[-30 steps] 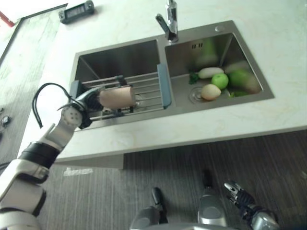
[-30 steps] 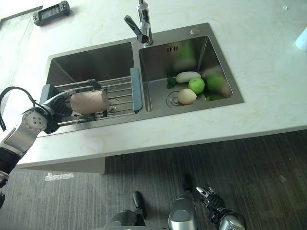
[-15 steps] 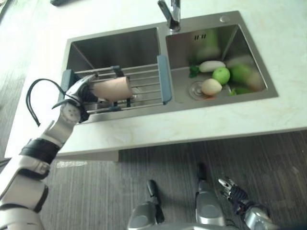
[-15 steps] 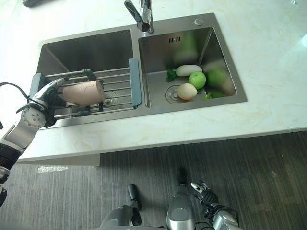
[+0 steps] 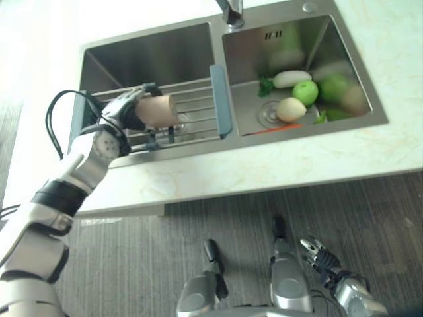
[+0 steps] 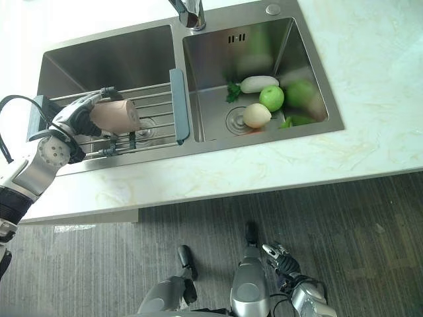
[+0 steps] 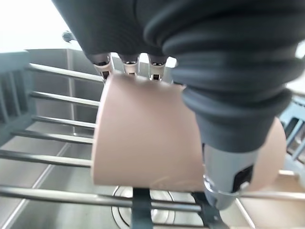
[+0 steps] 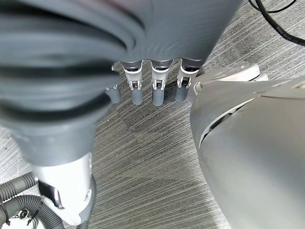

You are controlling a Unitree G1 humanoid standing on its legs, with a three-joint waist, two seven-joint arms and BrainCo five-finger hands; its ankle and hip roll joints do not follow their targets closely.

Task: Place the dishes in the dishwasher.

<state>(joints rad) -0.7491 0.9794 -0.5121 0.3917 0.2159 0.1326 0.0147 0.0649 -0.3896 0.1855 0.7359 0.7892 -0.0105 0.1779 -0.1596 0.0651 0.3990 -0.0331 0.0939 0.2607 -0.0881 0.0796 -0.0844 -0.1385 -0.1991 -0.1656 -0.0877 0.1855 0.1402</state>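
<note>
The left robot hand (image 5: 124, 113) is open at a beige cup (image 5: 158, 111) over the sink rack (image 5: 192, 119), at nine o'clock; the right robot hand (image 5: 322, 260) is hanging relaxed at five o'clock.

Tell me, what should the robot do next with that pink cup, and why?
Probably close the left hand round it. The left hand is open at the pink cup, which lies on its side over the wire rack across the left sink basin. The grip isn't set yet, so closing the fingers comes next.
</note>
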